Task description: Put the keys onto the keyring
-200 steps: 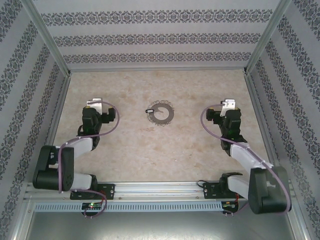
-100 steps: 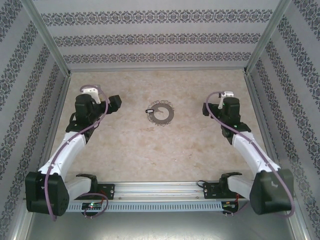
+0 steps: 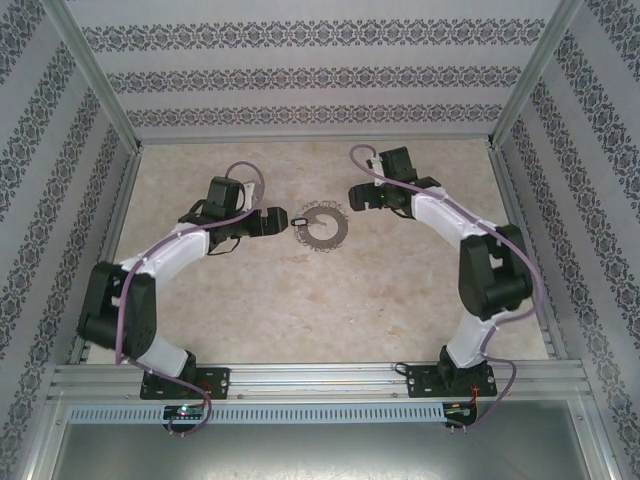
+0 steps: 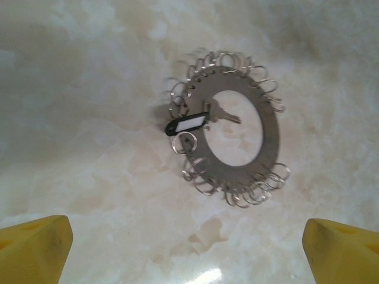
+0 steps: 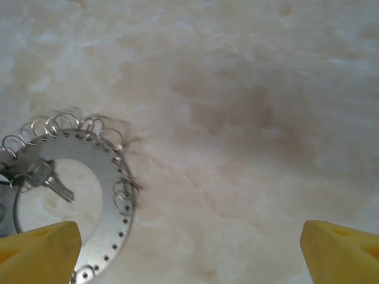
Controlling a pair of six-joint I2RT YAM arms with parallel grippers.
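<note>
left gripper: fingers spread wide, nothing held; hovers just beside the tag side of the disc
right gripper: also wide open, empty; near the disc's far right edge, not touching
key: one silver key lying in the disc's centre hole, next to a black tag with a white label; cannot tell if it is on a ring
split rings: many small ones hung through holes round the disc rim; disc lies flat on the table between the arms
step: approach to grasp, I judge; task barely begun
how: pin the disc with one gripper, pinch the key head with the other; thin flat metal, likely to slip, so come in low
views: left wrist gives whole disc plus tag; right wrist gives bare rim holes close up; top gives both arms' placing
</note>
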